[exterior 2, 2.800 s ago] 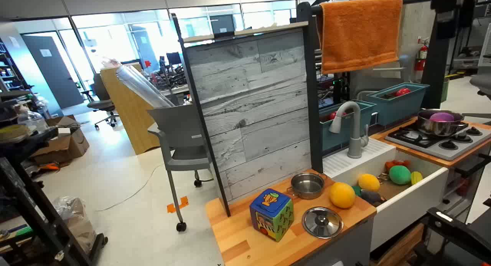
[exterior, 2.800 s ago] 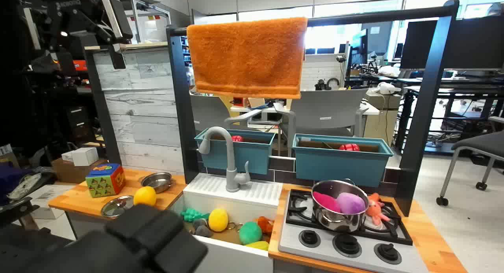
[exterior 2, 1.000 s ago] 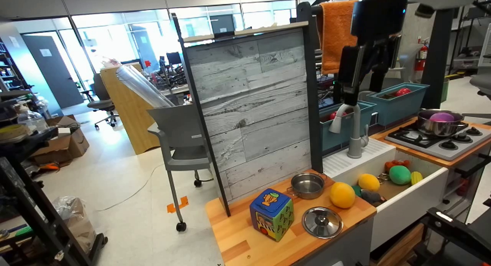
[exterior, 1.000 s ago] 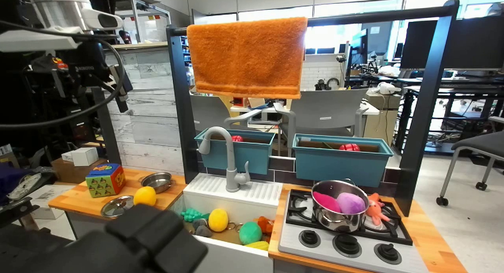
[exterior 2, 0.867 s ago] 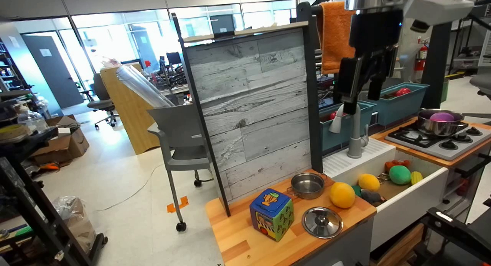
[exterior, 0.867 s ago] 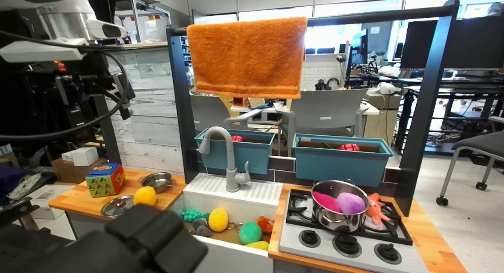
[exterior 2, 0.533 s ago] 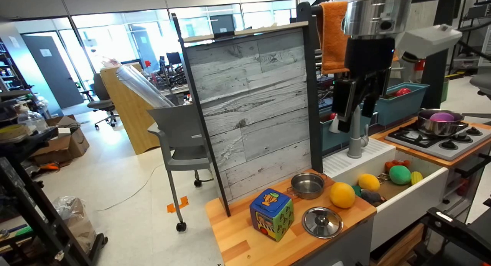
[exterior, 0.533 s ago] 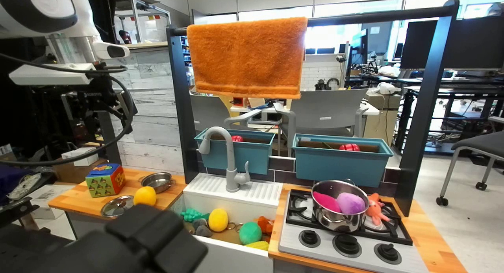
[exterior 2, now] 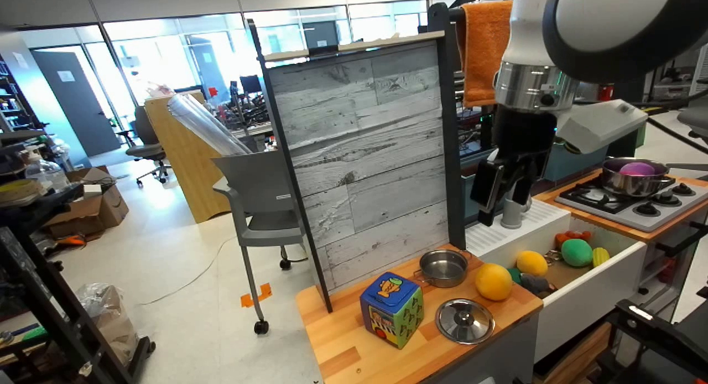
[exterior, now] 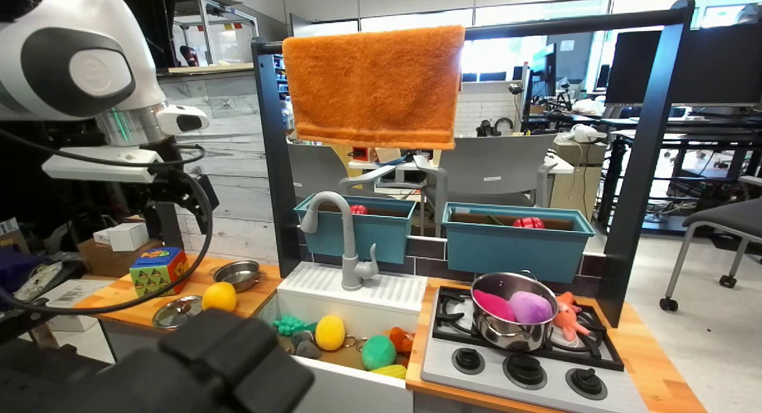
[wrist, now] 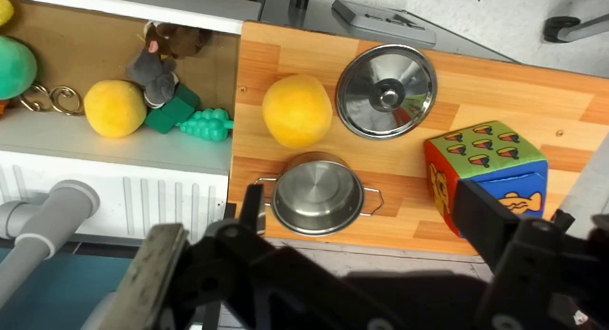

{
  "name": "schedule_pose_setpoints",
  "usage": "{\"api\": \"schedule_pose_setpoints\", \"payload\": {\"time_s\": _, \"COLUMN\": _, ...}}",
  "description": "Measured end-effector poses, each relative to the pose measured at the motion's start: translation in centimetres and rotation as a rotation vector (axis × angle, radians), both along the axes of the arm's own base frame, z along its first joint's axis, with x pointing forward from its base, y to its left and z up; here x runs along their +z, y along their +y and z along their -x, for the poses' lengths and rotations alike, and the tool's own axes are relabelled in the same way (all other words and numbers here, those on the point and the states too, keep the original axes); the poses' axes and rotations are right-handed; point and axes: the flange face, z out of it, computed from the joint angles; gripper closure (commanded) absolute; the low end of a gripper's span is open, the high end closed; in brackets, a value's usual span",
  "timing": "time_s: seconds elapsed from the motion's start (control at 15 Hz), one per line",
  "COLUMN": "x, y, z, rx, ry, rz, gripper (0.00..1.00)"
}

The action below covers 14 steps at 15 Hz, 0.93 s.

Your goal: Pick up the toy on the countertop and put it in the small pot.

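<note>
The toy (exterior: 219,296) is a yellow-orange rounded fruit-like thing on the wooden countertop, near its sink-side edge. It also shows in an exterior view (exterior 2: 493,281) and the wrist view (wrist: 297,110). The small pot (exterior 2: 443,266) is shallow, silvery metal and upright beside the toy, nearer the grey plank wall. It shows in the wrist view (wrist: 318,194) with nothing inside, and in an exterior view (exterior: 239,274). My gripper (wrist: 359,197) is open and empty, fingers spread wide, pointing down. It hangs well above the countertop and touches nothing; it shows in an exterior view (exterior 2: 503,209).
A metal lid (wrist: 387,92) lies beside the toy. A multicoloured cube (exterior 2: 391,309) stands on the same countertop. The sink (exterior 2: 586,295) holds several toys, including a yellow ball (wrist: 115,108). A grey faucet (exterior: 350,240) rises behind it. A larger pot (exterior: 515,318) stands on the stove.
The arm has come down from high up, its open gripper now lower and closer to the countertop. The toy, small pot, lid and cube have not moved.
</note>
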Motion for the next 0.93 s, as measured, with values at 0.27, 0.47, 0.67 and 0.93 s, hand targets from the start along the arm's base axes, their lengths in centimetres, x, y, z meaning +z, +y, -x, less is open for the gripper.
{"api": "schedule_pose_setpoints", "payload": {"time_s": 0.27, "x": -2.7, "y": -0.5, "z": -1.3, "rx": -0.016, "ry": 0.011, "rz": 0.0, "gripper": 0.0}}
{"api": "schedule_pose_setpoints", "payload": {"time_s": 0.47, "x": -4.4, "y": -0.7, "z": -2.4, "rx": -0.021, "ry": 0.018, "rz": 0.005, "gripper": 0.0}}
{"api": "schedule_pose_setpoints", "payload": {"time_s": 0.67, "x": -6.0, "y": -0.4, "z": -3.1, "rx": -0.017, "ry": 0.028, "rz": 0.015, "gripper": 0.0}}
{"api": "schedule_pose_setpoints", "payload": {"time_s": 0.93, "x": -8.3, "y": 0.1, "z": -3.7, "rx": -0.011, "ry": 0.042, "rz": 0.034, "gripper": 0.0}}
